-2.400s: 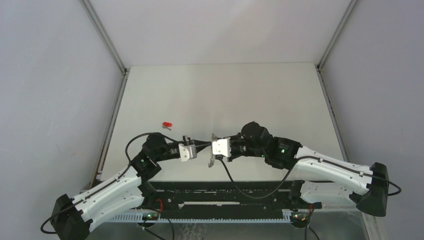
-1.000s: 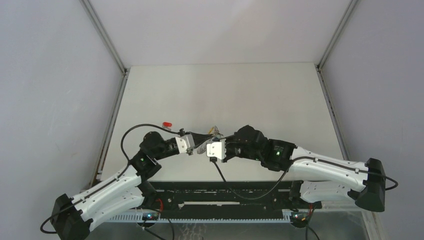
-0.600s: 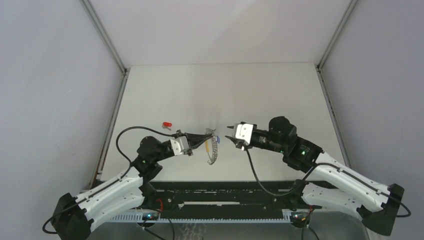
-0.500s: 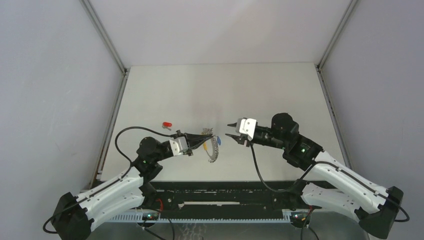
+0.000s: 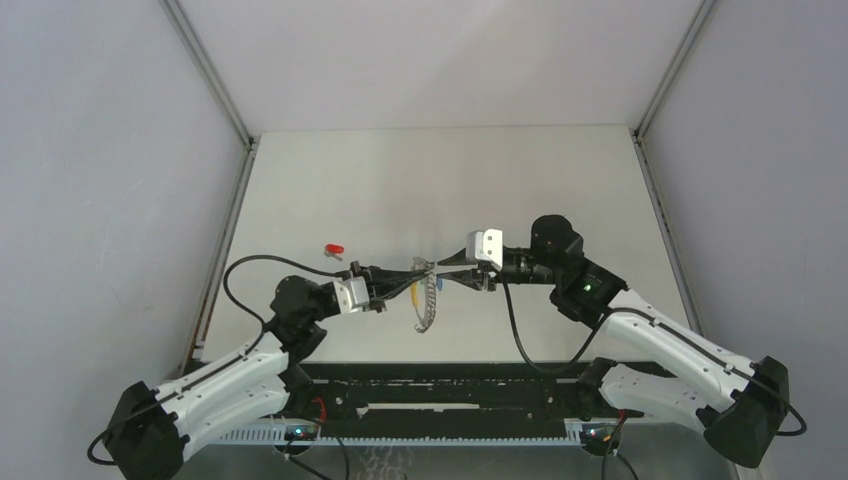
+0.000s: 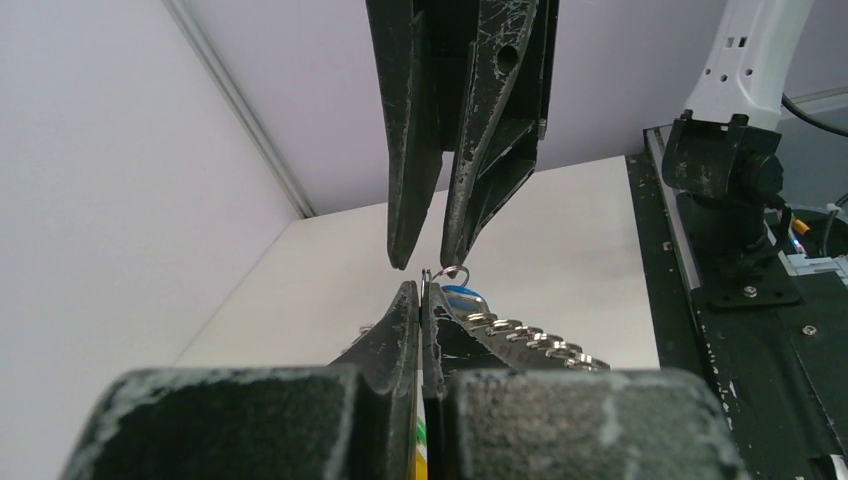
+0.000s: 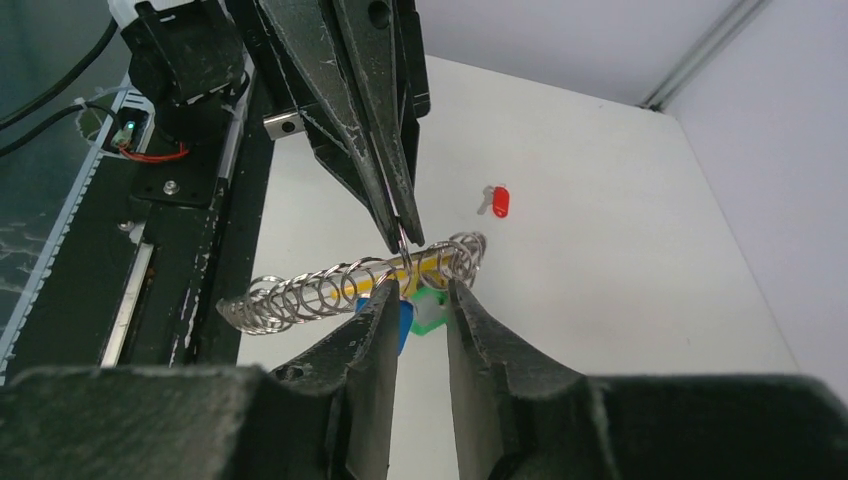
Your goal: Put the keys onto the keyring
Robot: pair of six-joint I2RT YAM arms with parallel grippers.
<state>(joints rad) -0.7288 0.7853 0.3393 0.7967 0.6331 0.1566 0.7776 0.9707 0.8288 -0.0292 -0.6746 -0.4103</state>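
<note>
left claw (image 6: 420,300) pressed together, pinching the keyring (image 7: 320,290). right claw (image 7: 420,292) slightly spread, tips straddling it (contact unclear). one blue key (image 7: 403,318) hangs between them, one red key (image 7: 500,201) lies well apart.

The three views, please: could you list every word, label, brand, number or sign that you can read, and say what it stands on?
None: no view shows any readable text. The yellow tab on the keyring and the head of the red key show no legible marking.

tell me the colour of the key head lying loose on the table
Red. The loose key shows best in the right wrist view.
</note>
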